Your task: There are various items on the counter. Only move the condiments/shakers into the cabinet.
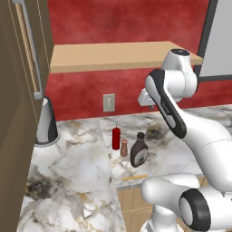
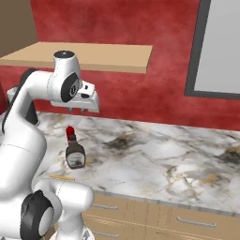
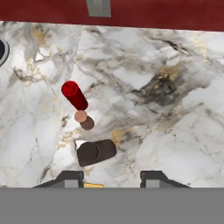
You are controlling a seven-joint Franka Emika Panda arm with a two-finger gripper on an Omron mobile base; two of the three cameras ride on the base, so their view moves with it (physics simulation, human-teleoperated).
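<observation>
Fingers [image 3: 111, 178] hanging apart, gripping nothing, high over surface [image 3: 175, 131]. Sauce bottle [image 3: 95, 152], shaker [image 3: 84, 120], red bottle [image 3: 75, 96] all standing below, ahead-left of fingertips. Cabinet shelf [image 1: 113, 55] bare; nothing moved yet.

Red wall [image 1: 113, 22] – grey outlet [image 1: 108, 103]; dark-framed window [image 2: 218, 47] right.
</observation>
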